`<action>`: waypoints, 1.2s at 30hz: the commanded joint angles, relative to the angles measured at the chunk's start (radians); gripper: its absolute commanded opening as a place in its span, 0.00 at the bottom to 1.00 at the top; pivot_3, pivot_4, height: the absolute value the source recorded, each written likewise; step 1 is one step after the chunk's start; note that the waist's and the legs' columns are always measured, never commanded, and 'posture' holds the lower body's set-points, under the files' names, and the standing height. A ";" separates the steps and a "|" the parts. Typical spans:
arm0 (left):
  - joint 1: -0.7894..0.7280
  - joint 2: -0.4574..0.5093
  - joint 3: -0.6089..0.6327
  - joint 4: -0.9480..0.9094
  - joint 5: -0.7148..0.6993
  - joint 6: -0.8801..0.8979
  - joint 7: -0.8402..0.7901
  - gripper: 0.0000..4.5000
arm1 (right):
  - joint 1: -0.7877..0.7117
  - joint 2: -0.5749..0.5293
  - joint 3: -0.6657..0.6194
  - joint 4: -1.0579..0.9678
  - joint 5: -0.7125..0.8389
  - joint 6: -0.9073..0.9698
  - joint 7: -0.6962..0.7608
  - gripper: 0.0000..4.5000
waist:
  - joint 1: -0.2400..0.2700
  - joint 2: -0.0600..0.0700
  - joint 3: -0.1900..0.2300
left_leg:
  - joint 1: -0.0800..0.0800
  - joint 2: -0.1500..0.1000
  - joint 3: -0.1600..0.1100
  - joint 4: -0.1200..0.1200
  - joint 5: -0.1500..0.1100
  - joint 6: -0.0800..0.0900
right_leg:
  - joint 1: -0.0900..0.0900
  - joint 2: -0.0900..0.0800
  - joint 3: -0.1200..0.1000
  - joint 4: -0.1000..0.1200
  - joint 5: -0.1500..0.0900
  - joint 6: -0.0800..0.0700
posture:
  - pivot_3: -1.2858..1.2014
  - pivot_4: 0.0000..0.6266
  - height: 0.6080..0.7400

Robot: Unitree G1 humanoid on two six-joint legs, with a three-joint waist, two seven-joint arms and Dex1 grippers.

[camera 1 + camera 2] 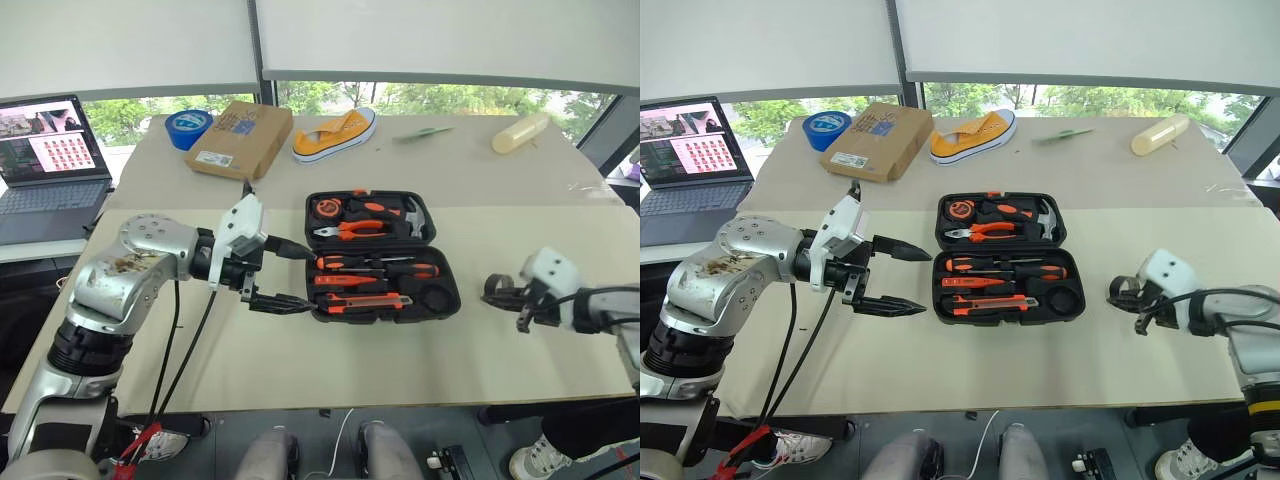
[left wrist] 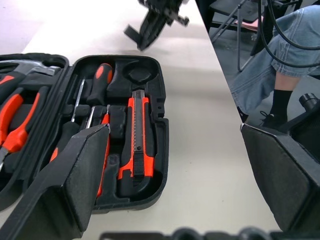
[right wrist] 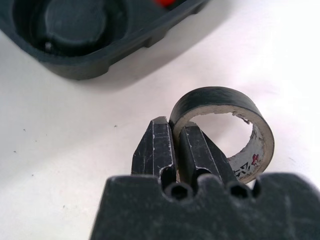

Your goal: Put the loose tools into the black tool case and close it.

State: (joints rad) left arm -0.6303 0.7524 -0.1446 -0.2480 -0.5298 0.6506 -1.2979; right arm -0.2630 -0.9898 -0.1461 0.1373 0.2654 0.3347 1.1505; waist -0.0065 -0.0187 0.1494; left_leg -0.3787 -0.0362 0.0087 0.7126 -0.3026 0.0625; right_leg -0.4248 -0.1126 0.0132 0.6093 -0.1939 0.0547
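The black tool case (image 1: 385, 316) lies open mid-table. In its front half sit two orange-and-black screwdrivers (image 1: 375, 265) and the utility knife (image 1: 365, 300), which is also in the left wrist view (image 2: 137, 135). The round recess (image 1: 435, 297) at the case's right end is empty. My right gripper (image 3: 175, 127) is shut on the wall of the small dark tape roll (image 3: 215, 97), just right of the case (image 1: 493, 288). My left gripper (image 1: 310, 280) stands open at the case's left edge, holding nothing.
Pliers (image 1: 350, 229) and a hammer (image 1: 415, 215) fill the case's back half. At the table's far side are a blue tape roll (image 1: 188, 127), a cardboard box (image 1: 240, 138), a yellow shoe (image 1: 335, 135) and a pale bottle (image 1: 520, 132). A laptop (image 1: 50, 160) stands left. A person's leg (image 2: 270, 55) is beside the table.
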 commanded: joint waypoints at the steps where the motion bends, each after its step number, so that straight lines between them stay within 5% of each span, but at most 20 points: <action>1: -0.001 0.011 -0.012 -0.016 0.012 -0.041 -0.024 1.00 | -0.022 -0.029 -0.044 -0.156 0.095 0.098 0.028 0.01 | -0.003 0.000 0.000 | 0.000 0.000 0.000 0.000 0.000 0.000 | 0.000 0.000 0.000 0.000 0.000 0.000 | 0.52 0.24 0.96; 11: -0.009 -0.001 -0.028 -0.011 0.019 -0.058 -0.030 1.00 | -0.030 0.027 0.151 -0.302 0.004 0.131 -0.040 0.01 | 0.005 0.000 0.000 | -0.001 0.000 -0.001 0.000 0.000 0.000 | 0.000 0.000 -0.001 0.000 0.000 0.000 | 0.52 0.24 0.96; 24: -0.008 0.002 -0.017 -0.003 0.026 -0.063 -0.016 1.00 | -0.031 0.012 0.164 -0.308 0.005 0.126 -0.006 0.98 | 0.009 0.000 0.001 | -0.002 -0.001 -0.001 0.001 0.000 0.000 | 0.000 0.000 -0.001 0.000 0.000 0.000 | 0.52 0.24 0.96; 30: -0.003 -0.022 -0.031 0.112 0.137 -0.100 0.104 1.00 | -0.069 -0.013 0.033 -0.231 0.082 0.199 -0.012 0.99 | 0.010 0.000 0.001 | -0.002 -0.001 -0.001 0.001 0.000 0.000 | -0.001 0.000 -0.001 0.000 0.000 0.000 | 0.52 0.24 0.96; 33: -0.016 -0.056 -0.057 0.260 0.262 -0.151 0.226 0.85 | -0.127 0.002 -0.034 -0.097 0.099 0.227 -0.061 0.84 | 0.013 0.000 0.001 | -0.001 -0.001 -0.001 0.001 0.000 0.000 | 0.001 0.000 -0.001 -0.001 0.000 0.000 | 0.52 0.24 0.96; 36: -0.024 -0.098 -0.079 0.365 0.339 -0.194 0.298 0.60 | -0.168 0.032 -0.033 0.052 0.039 0.141 -0.135 0.60 | 0.014 0.000 0.001 | -0.001 -0.001 -0.001 0.000 0.000 0.000 | 0.000 0.000 -0.002 0.000 0.000 0.000 | 0.52 0.24 0.96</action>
State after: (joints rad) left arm -0.6310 0.6710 -0.2187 0.0906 -0.2298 0.4940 -1.0442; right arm -0.4156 -0.9721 -0.1610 0.1279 0.3292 0.5242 1.0578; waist 0.0074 -0.0188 0.1504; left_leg -0.3794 -0.0374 0.0078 0.7124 -0.3023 0.0620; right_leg -0.4248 -0.1125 0.0113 0.6096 -0.1938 0.0545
